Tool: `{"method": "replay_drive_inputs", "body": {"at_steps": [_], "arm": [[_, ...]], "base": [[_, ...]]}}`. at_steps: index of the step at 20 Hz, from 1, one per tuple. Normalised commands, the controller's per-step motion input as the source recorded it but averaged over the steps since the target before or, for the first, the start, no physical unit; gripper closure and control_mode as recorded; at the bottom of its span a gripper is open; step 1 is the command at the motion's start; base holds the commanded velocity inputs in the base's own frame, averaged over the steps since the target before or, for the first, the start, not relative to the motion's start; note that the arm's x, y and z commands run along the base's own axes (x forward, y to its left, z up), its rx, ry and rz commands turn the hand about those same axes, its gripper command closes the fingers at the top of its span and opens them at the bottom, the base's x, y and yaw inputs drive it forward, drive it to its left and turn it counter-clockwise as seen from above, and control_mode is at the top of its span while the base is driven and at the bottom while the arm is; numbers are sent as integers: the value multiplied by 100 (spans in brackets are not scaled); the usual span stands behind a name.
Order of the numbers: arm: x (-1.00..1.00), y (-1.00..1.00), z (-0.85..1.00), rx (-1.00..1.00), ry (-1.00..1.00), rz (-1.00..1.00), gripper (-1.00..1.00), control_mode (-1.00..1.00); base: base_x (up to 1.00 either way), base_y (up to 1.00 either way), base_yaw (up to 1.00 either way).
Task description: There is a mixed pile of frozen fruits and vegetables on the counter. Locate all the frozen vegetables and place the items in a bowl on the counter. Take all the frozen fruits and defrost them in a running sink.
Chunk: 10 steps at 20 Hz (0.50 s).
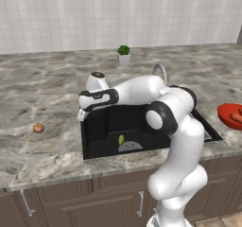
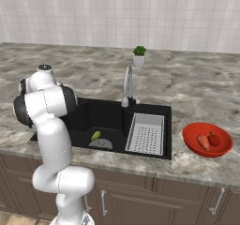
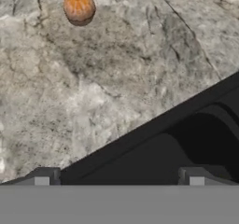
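I have the pincer [image 3: 119, 178] spread wide with nothing between its fingers; in the hand view its two dark tips [image 3: 43, 177] stand far apart at the bottom of the frame, over the dark edge of the sink [image 3: 205, 139], which fills the lower right. The brown ball [image 3: 79, 6] lies alone on the marble table [image 3: 93, 87] at the upper left of that view, well apart from the tips.

In the left base view I see the arm bent across the centre of the frame, its hand [image 1: 90, 103] reaching toward the left rim of the sink [image 1: 94, 136]. The brown ball [image 1: 38, 127] sits at the left middle of the frame on the table [image 1: 42, 89], apart from the hand. The yellow-green fruit [image 1: 121, 139] lies on the sink floor, beside the round drain [image 1: 130, 146]. At the right edge the red bowl [image 1: 230, 115] shows partly, with an orange piece inside.

In the right base view the yellow-green fruit [image 2: 95, 135] rests in the black basin at centre left, just above the drain [image 2: 101, 144], with the grey perforated rack [image 2: 146, 133] to its right and the curved steel faucet [image 2: 127, 86] behind. The red bowl [image 2: 207, 139] stands on the table at the right middle, holding the orange carrot-like piece [image 2: 203, 142] and the glossy red piece [image 2: 213, 139] side by side. A small potted plant [image 2: 139, 56] stands at the upper centre, near the tiled wall [image 2: 117, 13].
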Motion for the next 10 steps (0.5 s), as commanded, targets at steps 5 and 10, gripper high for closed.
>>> {"method": "replay_drive_inputs", "body": {"at_steps": [5, 10], "arm": [[8, 64, 21, -1, 16, 0, -100, -100], [1, 74, 23, 0, 12, 4, -100, -100]], "base": [[0, 0, 0], [0, 0, 0]]}}
